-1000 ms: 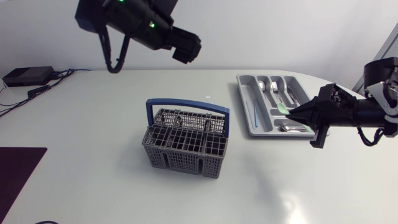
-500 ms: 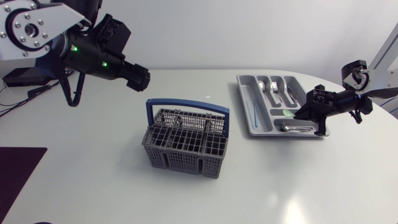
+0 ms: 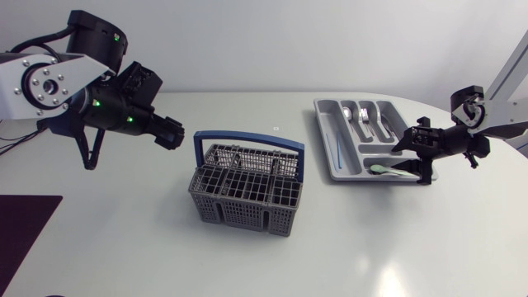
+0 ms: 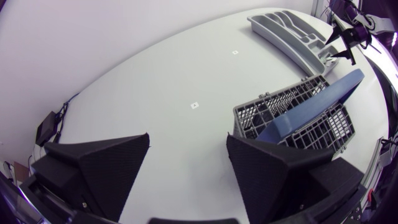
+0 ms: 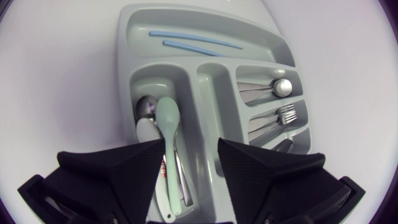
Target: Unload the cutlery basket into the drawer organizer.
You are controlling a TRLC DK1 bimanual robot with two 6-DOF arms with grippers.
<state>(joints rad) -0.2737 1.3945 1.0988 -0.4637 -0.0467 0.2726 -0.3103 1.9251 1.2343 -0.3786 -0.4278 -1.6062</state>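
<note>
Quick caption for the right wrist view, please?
Right gripper open above the drawer organizer, a pale green spoon lying atop metal spoons in its compartment.

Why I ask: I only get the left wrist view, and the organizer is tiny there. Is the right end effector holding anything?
Observer: No. The right end effector is open above the drawer organizer, holding nothing.
Operator: Where is the green spoon?
Observer: The pale green spoon lies in the compartment under that end effector, beside a metal spoon.
Operator: Anything in the long compartment?
Observer: Two light blue sticks lie there.
</note>
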